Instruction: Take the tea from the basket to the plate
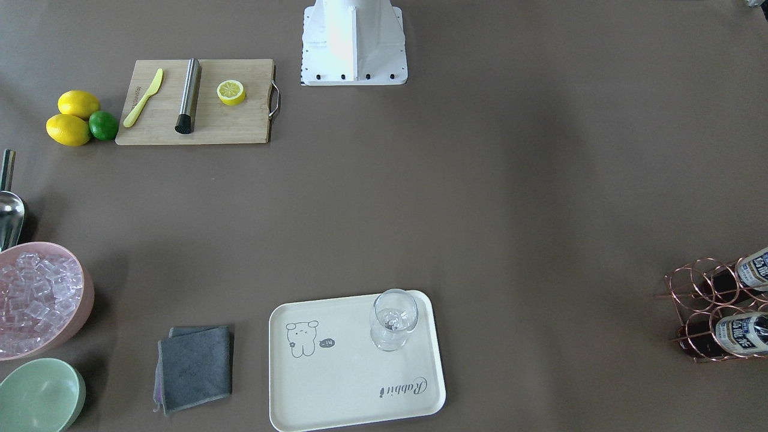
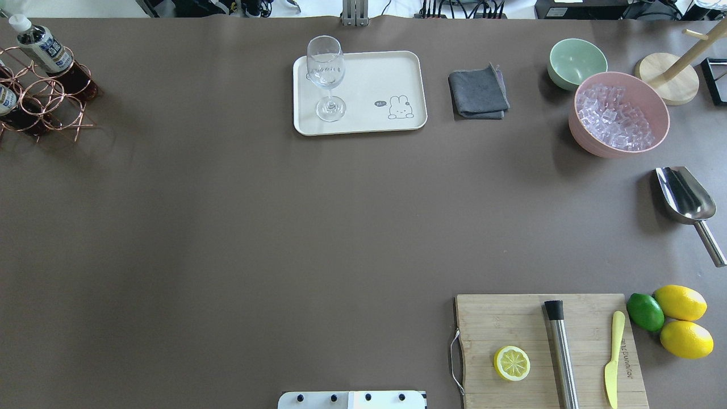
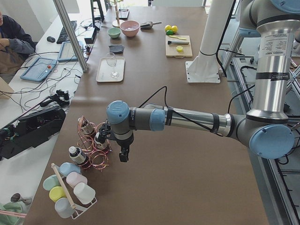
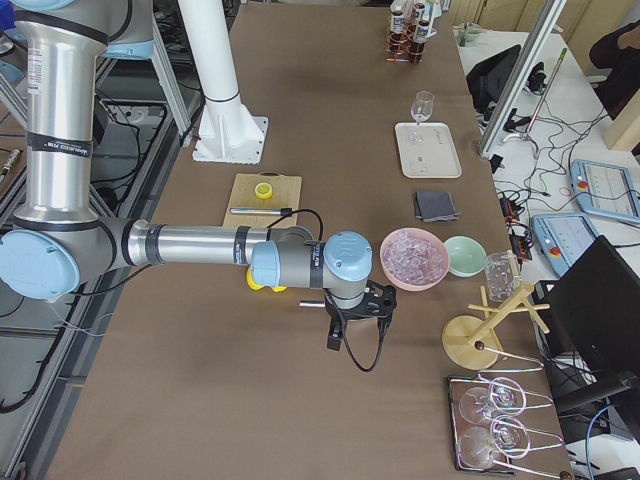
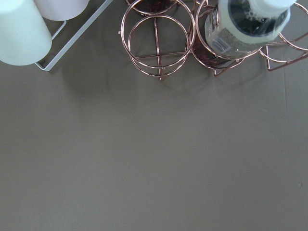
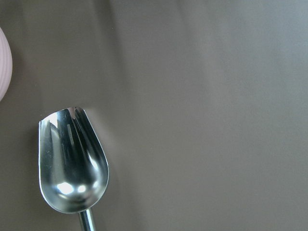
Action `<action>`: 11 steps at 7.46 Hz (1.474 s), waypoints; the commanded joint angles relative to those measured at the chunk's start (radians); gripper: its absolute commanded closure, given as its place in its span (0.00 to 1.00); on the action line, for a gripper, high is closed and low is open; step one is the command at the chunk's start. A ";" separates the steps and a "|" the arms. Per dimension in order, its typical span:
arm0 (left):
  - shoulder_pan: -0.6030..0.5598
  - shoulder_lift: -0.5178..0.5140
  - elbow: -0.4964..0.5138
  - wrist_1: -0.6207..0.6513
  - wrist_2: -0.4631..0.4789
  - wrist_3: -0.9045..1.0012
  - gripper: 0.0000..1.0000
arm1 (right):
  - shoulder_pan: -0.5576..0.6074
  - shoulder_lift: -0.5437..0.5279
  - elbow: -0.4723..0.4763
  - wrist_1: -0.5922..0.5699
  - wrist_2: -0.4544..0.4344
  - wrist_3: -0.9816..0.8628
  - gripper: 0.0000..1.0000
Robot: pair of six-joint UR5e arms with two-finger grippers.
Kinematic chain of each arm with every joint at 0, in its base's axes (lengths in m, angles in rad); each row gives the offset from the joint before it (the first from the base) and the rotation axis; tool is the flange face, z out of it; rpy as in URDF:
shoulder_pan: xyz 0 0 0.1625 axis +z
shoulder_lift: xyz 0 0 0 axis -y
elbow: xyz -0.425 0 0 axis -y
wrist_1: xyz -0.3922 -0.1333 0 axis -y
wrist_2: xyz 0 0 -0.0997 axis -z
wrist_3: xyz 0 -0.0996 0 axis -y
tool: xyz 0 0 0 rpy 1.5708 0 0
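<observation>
Tea (image 2: pixel 42 45): three bottles upright in the basket (image 1: pixel 690 282), at the far left corner of the table (image 2: pixel 227 227). None is on the plate.

- Table: brown cover, with a wide bare stretch between basket and plate.
- Left arm (image 3: pixel 187 119): reaches out high above the table toward the basket end. Right arm (image 4: pixel 200 245): reaches out on the other side, its wrist camera looking down on a scoop (image 6: pixel 72 163). It has no part in this step, by my reading.
- Plate (image 2: pixel 369 79): at the far edge near mid-table, well apart from the basket. A glass (image 2: pixel 325 74) stands on its left part, and the rest of the surface is free.
- Basket: the left wrist view shows one empty cell and, next to it, a cell with a capped bottle. Both sit at the top of that view, with bare table below.
- Left gripper (image 3: pixel 123 155): hangs just beside the basket, over bare table and not over a bottle. It shows only from the side, so I cannot tell how far open it is, and no bottle appears in it.
- Right gripper (image 4: pixel 335 335): side view only, so its opening cannot be told either.

Step in hand (judgement): approach to the basket, pick not yet made.

The next move calls for centring the left gripper over one cap, then dropping to grip the neck or body above the ring. The bottle must lift straight up until its base clears the wire, then travel to the free part of the plate, clear of the glass.

Risk: the bottle snags the ring and drags the light basket.
</observation>
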 commanded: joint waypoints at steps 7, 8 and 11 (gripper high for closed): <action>-0.025 -0.007 -0.091 -0.006 0.089 0.774 0.02 | -0.004 0.005 -0.021 0.004 0.000 -0.002 0.00; -0.035 -0.036 -0.090 -0.003 0.094 0.897 0.02 | -0.004 0.005 -0.021 0.002 0.000 -0.002 0.00; -0.080 -0.207 0.051 0.079 0.083 1.106 0.03 | -0.010 0.005 -0.036 0.004 0.011 -0.002 0.00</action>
